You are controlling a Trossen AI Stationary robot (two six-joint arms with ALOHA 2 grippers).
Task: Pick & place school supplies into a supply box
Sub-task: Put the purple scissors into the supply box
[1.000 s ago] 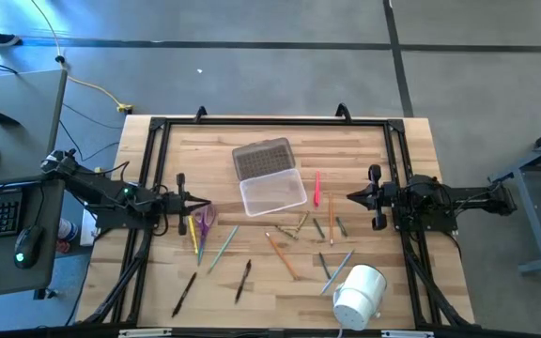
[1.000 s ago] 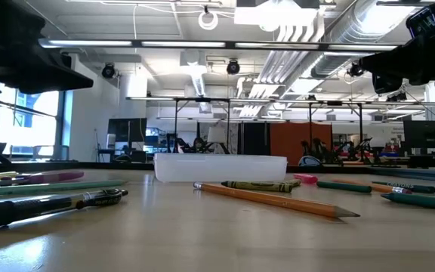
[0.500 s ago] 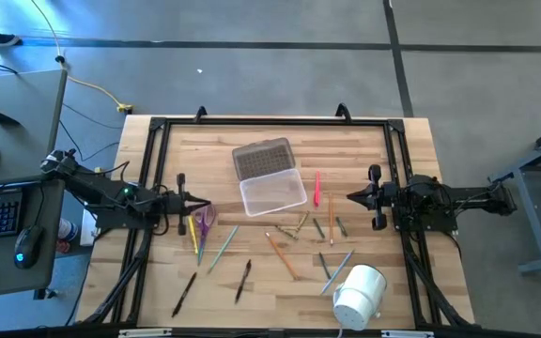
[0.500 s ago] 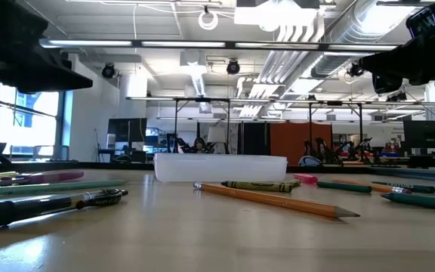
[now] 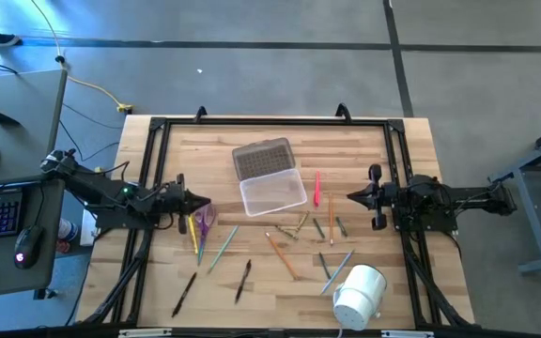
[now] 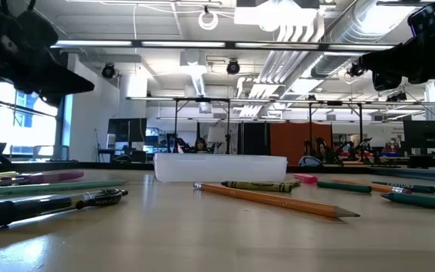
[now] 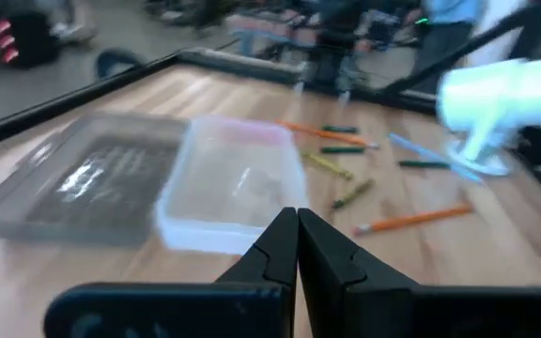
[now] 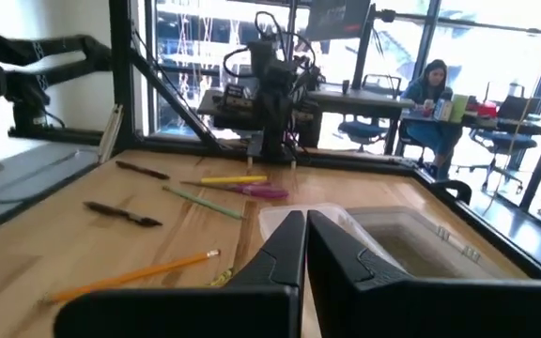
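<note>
Lying open near the desk's (image 5: 411, 131) far edge, the supply box (image 5: 272, 192) runs its long axis slantwise, lid (image 5: 262, 157) hinged away. Pencils (image 5: 281, 255) scatter nearer. Left gripper (image 5: 198, 202) and right gripper (image 5: 350, 196) hover closed, empty.

Clear box (image 5: 273, 192) sits open mid-table, empty, its grey ribbed lid (image 5: 261, 158) lying flat behind it. Pens, pencils and scissors (image 5: 283, 253) lie scattered flat on the wood: yellow, purple, green and black toward my left, orange, green, pink and grey toward my right.
</note>
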